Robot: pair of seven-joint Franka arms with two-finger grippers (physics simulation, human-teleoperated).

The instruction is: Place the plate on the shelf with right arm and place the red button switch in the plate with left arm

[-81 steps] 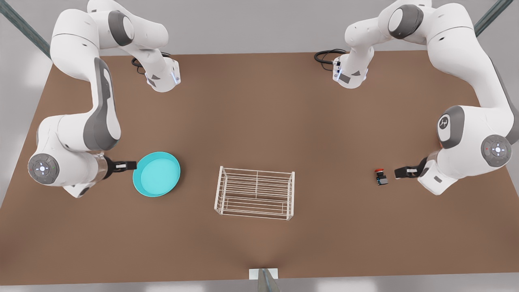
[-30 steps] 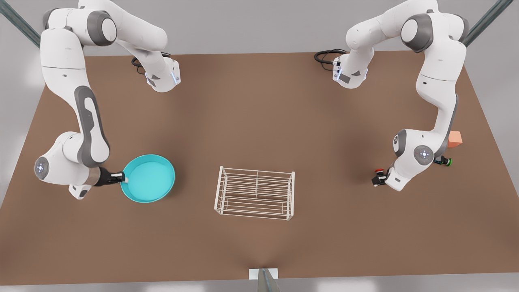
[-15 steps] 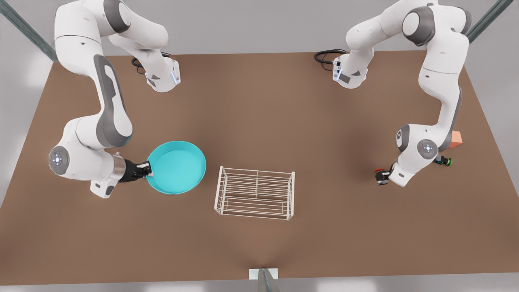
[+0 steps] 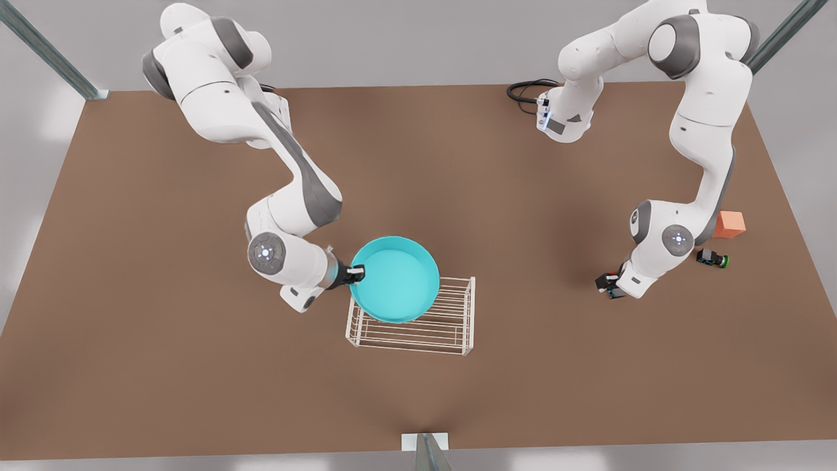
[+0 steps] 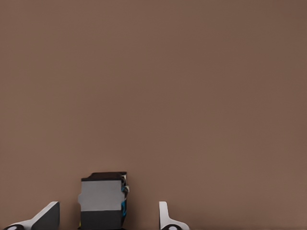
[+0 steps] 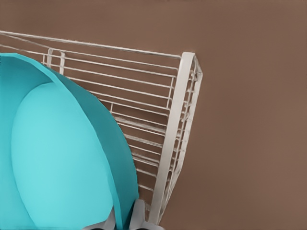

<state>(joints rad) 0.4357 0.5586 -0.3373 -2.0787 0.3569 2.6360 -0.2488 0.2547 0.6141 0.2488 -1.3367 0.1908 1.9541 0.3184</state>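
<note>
right end effector [image 4: 358, 270] grips the plate [image 4: 395, 279] over the shelf [image 4: 451, 327]; left end effector [image 4: 607, 286], fingers spread, straddles the red button switch [image 5: 103, 201]; orange cube [image 4: 728, 224] at two o'clock of it.

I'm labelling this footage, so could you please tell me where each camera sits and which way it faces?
Front view: high above the table, looking down; both arms, the right gripper holding the plate over the shelf.
Left wrist view: on the left arm, facing the table; two fingers either side of the red button switch.
Right wrist view: on the right arm, facing plate and shelf; fingertips at the rim.
Front and right wrist views share plate and shelf.
</note>
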